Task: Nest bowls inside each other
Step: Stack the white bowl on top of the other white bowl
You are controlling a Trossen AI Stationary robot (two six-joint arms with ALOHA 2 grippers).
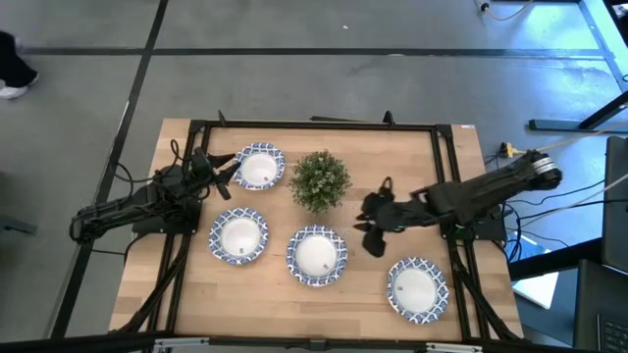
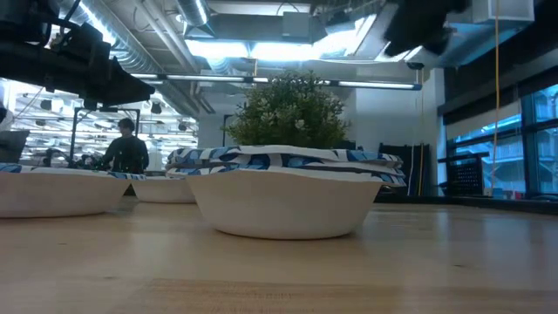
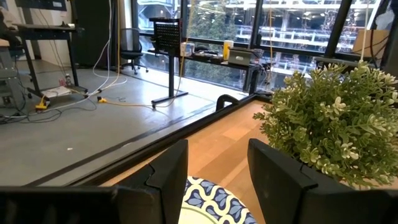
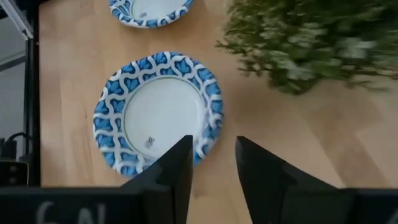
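Hovering above the desk (image 1: 294,294), the right tool (image 1: 373,227) hangs between the plant (image 1: 320,179) and the front-right bowl (image 1: 417,288), its fingers (image 4: 180,168) parted with nothing between them. Just beside it sits the front-middle bowl (image 1: 316,254), which in the low view looks like a stack of bowls. The left tool (image 1: 224,169) hangs at the edge of the back bowl (image 1: 259,166), fingers apart and empty. Another bowl (image 1: 238,236) lies at the front left.
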